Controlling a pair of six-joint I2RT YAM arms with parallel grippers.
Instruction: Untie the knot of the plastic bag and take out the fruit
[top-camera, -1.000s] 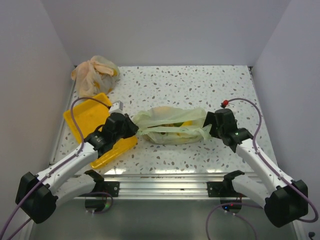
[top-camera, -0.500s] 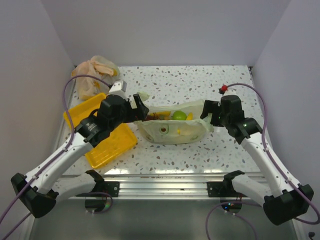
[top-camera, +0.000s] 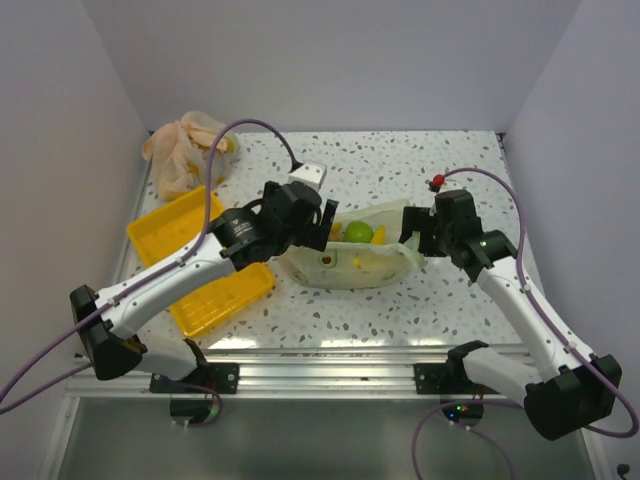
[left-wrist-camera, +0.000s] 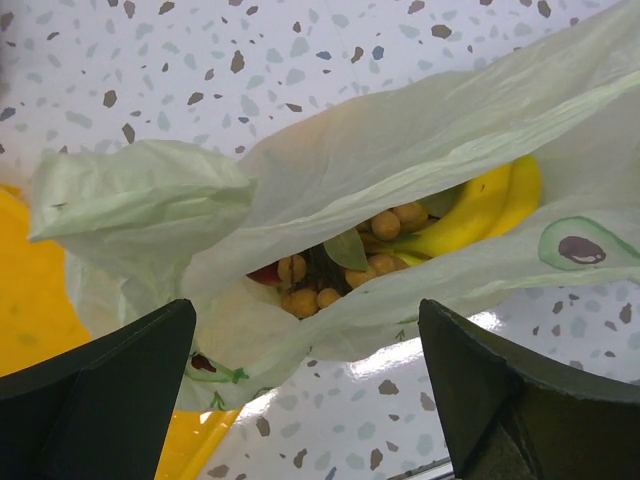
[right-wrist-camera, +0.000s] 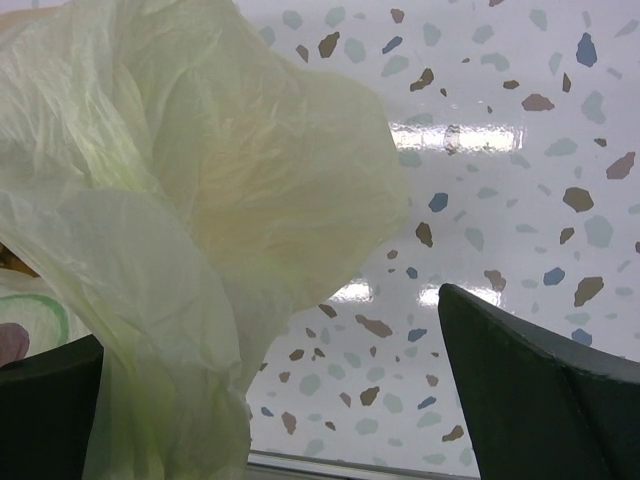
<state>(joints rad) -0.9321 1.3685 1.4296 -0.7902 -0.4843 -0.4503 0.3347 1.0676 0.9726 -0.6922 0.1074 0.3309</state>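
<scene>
Directly below the left gripper (left-wrist-camera: 308, 325), jaws wide and empty, the plastic bag (left-wrist-camera: 400, 140) gaped on the table (top-camera: 450, 170), brown fruit cluster (left-wrist-camera: 385, 222) centred, banana (left-wrist-camera: 480, 205) alongside; farther right, the right gripper (right-wrist-camera: 270, 330), also spread, flanked the bag's end.

The plastic bag (top-camera: 350, 268) lies in the middle of the table (top-camera: 420, 165), stretched left to right. Inside, a banana (left-wrist-camera: 480, 205) sits right of a cluster of small round fruits (left-wrist-camera: 340, 272). The tray (top-camera: 160, 228) is just left of the bag, with a second bag (top-camera: 185, 150) behind it in the far-left corner. The left gripper (top-camera: 322, 230) is over the bag's left end, and the right gripper (top-camera: 413, 232) is at its right end.
</scene>
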